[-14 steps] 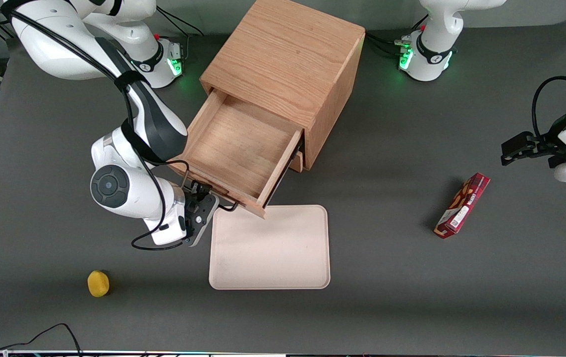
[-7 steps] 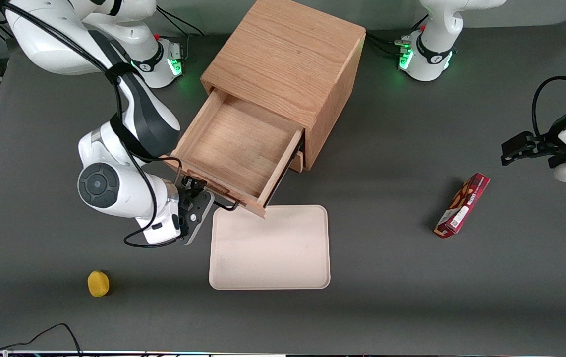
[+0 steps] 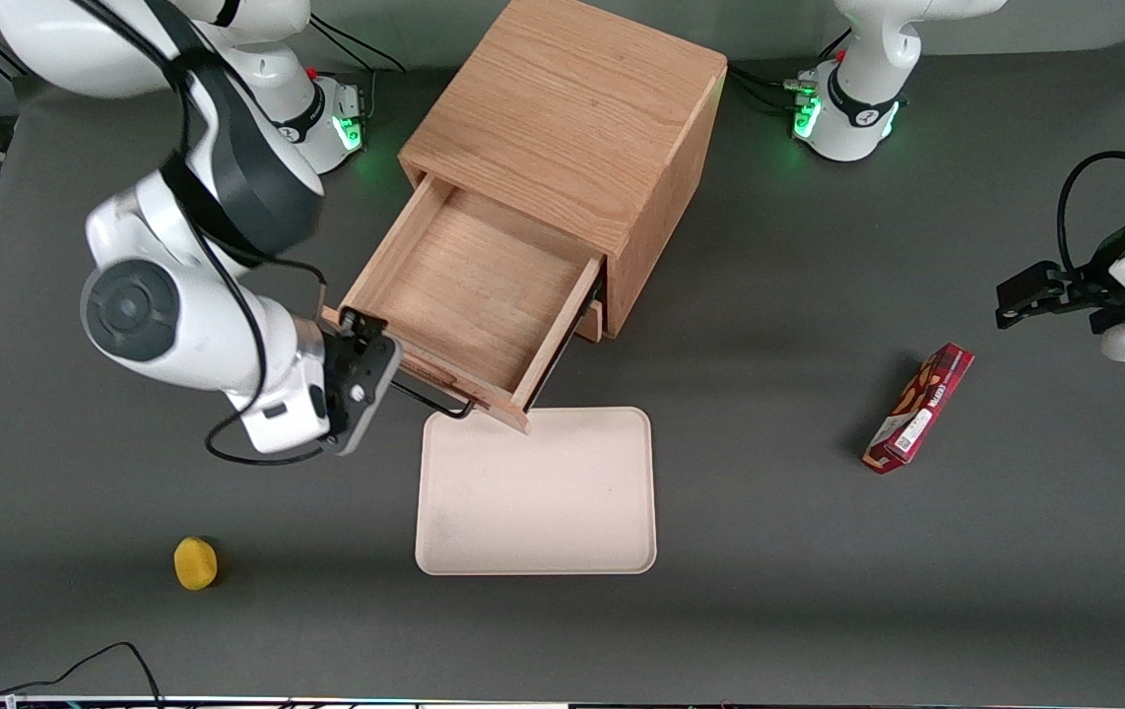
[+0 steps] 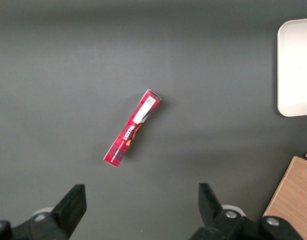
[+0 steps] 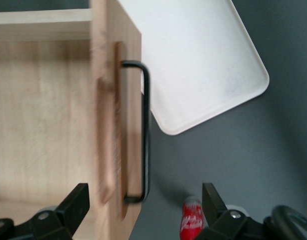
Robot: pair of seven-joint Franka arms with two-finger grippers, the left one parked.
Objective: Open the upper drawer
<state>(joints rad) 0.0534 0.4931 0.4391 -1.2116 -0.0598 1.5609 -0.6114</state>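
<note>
upper drawer (image 3: 469, 295): oak tray, pulled out | end effector (image 3: 363, 366): spread, above black handle (image 5: 145, 131)

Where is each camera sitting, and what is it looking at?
Front view: high up, facing both white arms, the boxy oak cabinet and its pulled-out upper drawer; the gripper hangs beside the drawer's handle.
Right wrist view: looks down past open jaws at the thin black bar handle.
Left wrist view: above the red snack box.
All views share the pale flat tray.
</note>
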